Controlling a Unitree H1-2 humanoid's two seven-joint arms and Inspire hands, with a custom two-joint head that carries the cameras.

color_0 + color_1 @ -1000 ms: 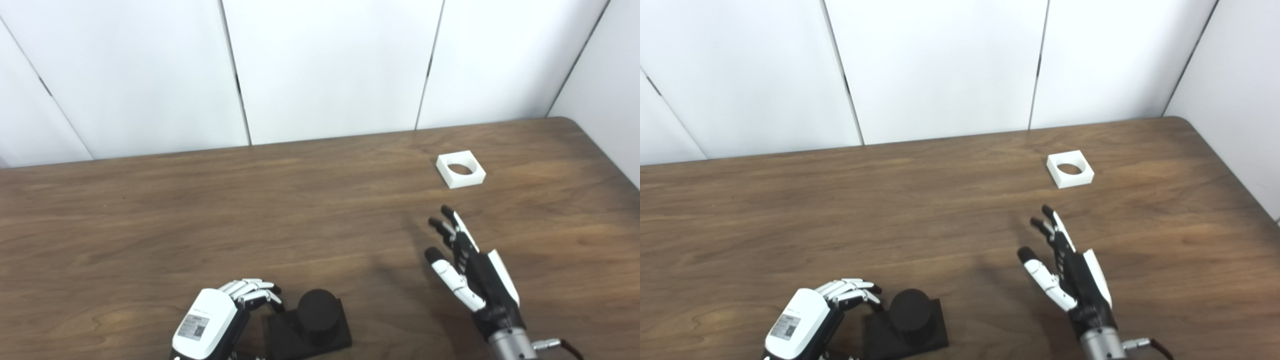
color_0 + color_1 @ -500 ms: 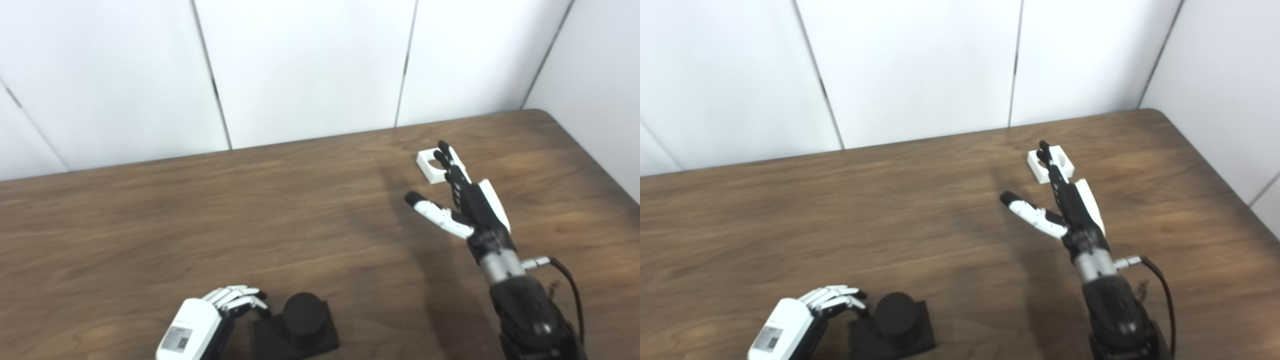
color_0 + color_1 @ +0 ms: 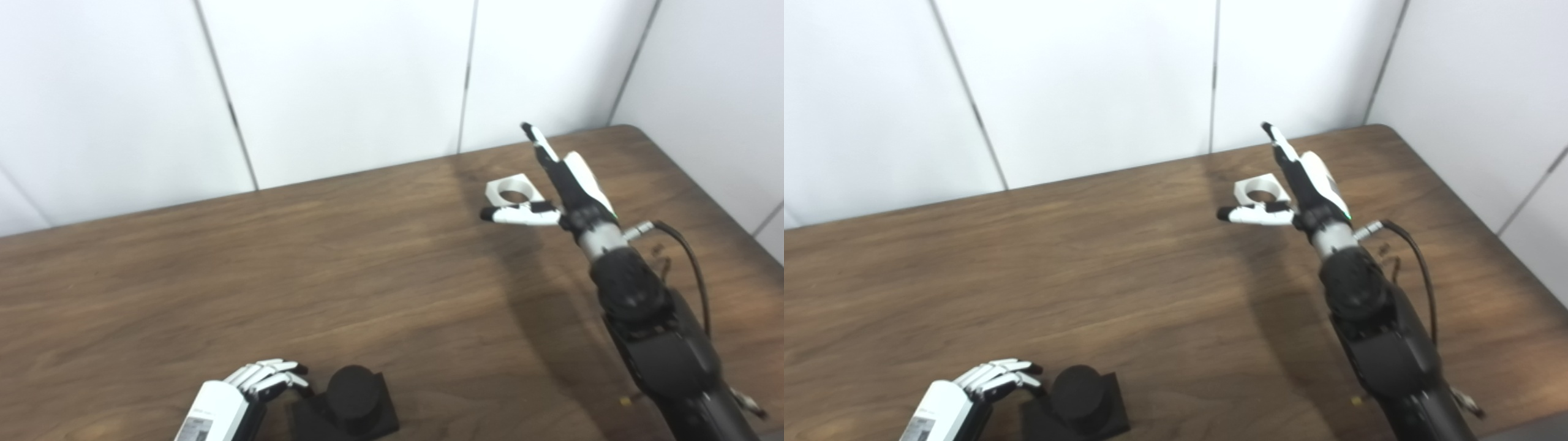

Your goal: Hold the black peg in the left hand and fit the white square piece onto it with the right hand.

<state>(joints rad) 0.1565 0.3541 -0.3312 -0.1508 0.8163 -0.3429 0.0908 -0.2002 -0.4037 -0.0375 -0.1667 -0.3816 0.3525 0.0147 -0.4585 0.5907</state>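
Our right hand (image 3: 566,184) is spread wide with nothing in it, up over the white square piece (image 3: 512,190) far back on the table (image 3: 306,269) so we can grab it, while our left hand (image 3: 245,392), fingers curled, holds the black peg (image 3: 350,401) by its base at the near edge.

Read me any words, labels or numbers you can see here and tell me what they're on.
Label on the back of the left hand: a sticker with print and a code patch, too small and blurred to read.
No other text shows on anything in view.
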